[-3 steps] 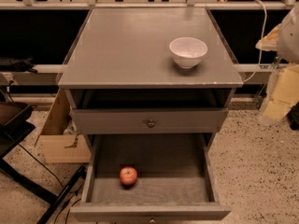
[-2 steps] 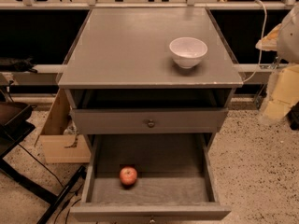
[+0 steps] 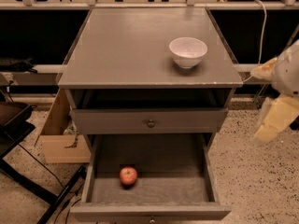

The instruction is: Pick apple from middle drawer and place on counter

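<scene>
The apple (image 3: pixel 128 175), small and red with a yellowish blush, lies on the grey floor of the open middle drawer (image 3: pixel 154 190), left of centre and near the front. The counter (image 3: pixel 126 45) is the flat grey top of the cabinet. My gripper (image 3: pixel 276 107) shows as a pale, yellowish shape at the right edge of the camera view. It hangs beside the cabinet a little above the height of the counter, well to the right of the apple and above it. It holds nothing that I can see.
A white bowl (image 3: pixel 188 52) stands on the right side of the counter. A partly open grey drawer with a knob (image 3: pixel 150 123) sits above the open drawer. A cardboard box (image 3: pixel 58 129) and dark chair legs (image 3: pixel 28 185) are on the floor at left.
</scene>
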